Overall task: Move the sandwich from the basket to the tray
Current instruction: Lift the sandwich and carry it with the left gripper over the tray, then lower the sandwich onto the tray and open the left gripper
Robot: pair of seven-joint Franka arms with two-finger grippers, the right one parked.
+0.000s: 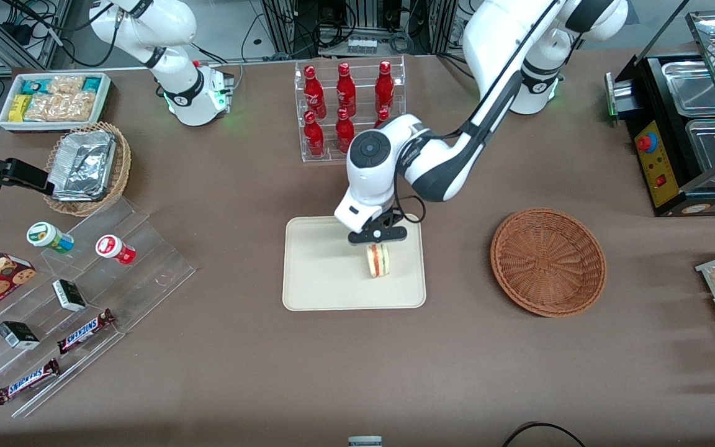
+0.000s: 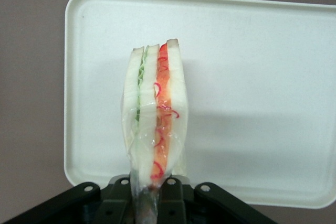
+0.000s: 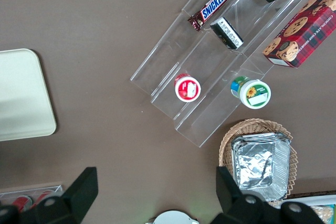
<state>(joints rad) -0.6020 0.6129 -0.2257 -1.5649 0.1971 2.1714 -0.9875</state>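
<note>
My left gripper (image 1: 377,244) is over the cream-beige tray (image 1: 317,273) and is shut on the sandwich (image 1: 378,261), a plastic-wrapped white wedge with red and green filling. The sandwich hangs down from the fingers, its lower end at or just above the tray; I cannot tell whether it touches. In the left wrist view the sandwich (image 2: 156,114) stands edge-on between the black fingers (image 2: 173,198), with the tray (image 2: 262,77) beneath it. The reddish-brown wicker basket (image 1: 548,261) sits empty on the table beside the tray, toward the working arm's end.
A clear rack of red bottles (image 1: 345,108) stands farther from the front camera than the tray. A tan basket with foil containers (image 1: 87,166), a clear tiered shelf with snacks (image 1: 78,298) and a white bin (image 1: 53,99) lie toward the parked arm's end. A black food warmer (image 1: 686,133) stands toward the working arm's end.
</note>
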